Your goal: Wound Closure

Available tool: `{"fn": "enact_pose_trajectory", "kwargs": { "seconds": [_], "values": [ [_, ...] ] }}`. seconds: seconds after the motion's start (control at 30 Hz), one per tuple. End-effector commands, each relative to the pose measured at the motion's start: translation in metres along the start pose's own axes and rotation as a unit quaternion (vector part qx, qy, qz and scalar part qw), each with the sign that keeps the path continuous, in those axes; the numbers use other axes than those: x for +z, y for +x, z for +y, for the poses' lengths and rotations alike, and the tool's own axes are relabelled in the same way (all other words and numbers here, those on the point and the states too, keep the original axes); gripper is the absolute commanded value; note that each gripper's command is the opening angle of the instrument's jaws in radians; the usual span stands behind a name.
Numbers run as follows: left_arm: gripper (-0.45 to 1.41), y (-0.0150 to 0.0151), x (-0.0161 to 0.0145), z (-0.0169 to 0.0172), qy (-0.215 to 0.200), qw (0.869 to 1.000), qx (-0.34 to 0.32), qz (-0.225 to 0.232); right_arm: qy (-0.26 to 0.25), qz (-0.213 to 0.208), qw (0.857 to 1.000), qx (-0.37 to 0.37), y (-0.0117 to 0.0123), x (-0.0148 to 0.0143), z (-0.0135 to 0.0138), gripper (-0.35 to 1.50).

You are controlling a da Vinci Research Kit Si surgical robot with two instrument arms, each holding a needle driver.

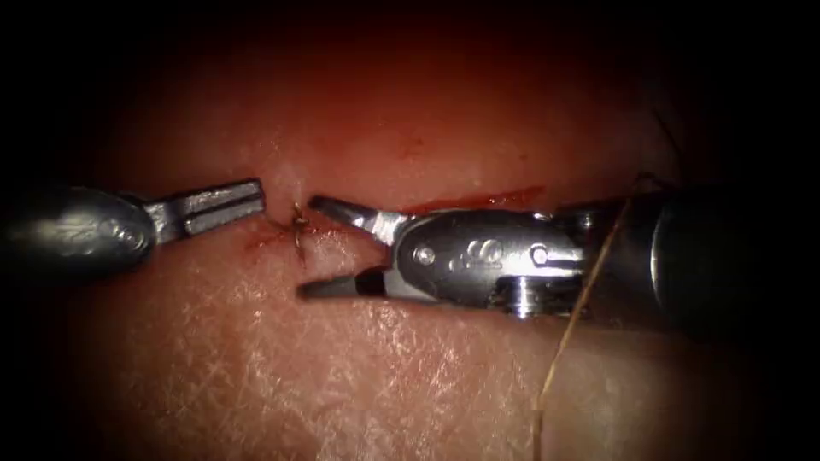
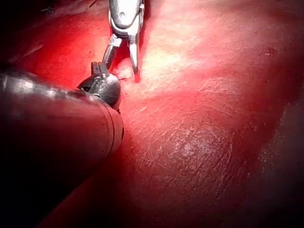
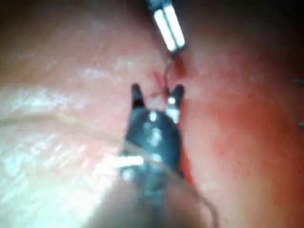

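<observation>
Two tools met at the cut in the tissue: the left tool had its jaws closed on nothing, and the right tool gaped wide, empty. Between them a thread knot sat on the tissue. Thread trailed across the right tool's shaft.

Thread knot on tissue at cut, thread trailing right, unheld.

Both tools were polished grey metal. The right tool had tapered blades, a clevis with round pins and an engraved marking. The left tool had ridged blades on a rounded wrist.
</observation>
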Motion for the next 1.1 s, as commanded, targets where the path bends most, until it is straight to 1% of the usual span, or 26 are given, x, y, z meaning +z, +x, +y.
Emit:
{"fn": "enact_pose_trajectory", "kwargs": {
  "seconds": [0.03, 0.1, 0.13, 0.4, 0.63, 1.1],
  "values": [
    [-0.45, -0.0002, 0.0008, 0.0004, -0.001, 1.000, 0.000, 0.002, 0.000, 0.000, 1.000, -0.002, 0.0001, 0.0016, -0.0002, 1.10],
    [-0.45, -0.0001, 0.0009, 0.0005, -0.002, 1.000, 0.000, 0.003, -0.001, -0.004, 1.000, 0.002, 0.0002, 0.0023, 0.0000, 1.10],
    [-0.45, 0.0000, 0.0009, 0.0006, -0.002, 1.000, -0.001, 0.003, -0.004, -0.006, 1.000, 0.006, 0.0004, 0.0031, 0.0002, 1.10],
    [-0.45, 0.0007, 0.0007, 0.0006, -0.003, 1.000, -0.004, 0.005, -0.007, -0.015, 1.000, 0.010, 0.0005, 0.0051, 0.0003, 1.10],
    [-0.45, 0.0013, 0.0004, 0.0004, -0.001, 1.000, -0.007, 0.008, -0.006, -0.014, 1.000, 0.010, 0.0006, 0.0063, 0.0003, 1.10],
    [-0.45, 0.0014, 0.0004, 0.0005, -0.001, 1.000, -0.007, 0.009, 0.000, -0.010, 1.000, 0.009, 0.0012, 0.0078, 0.0002, 1.08]
  ]
}}
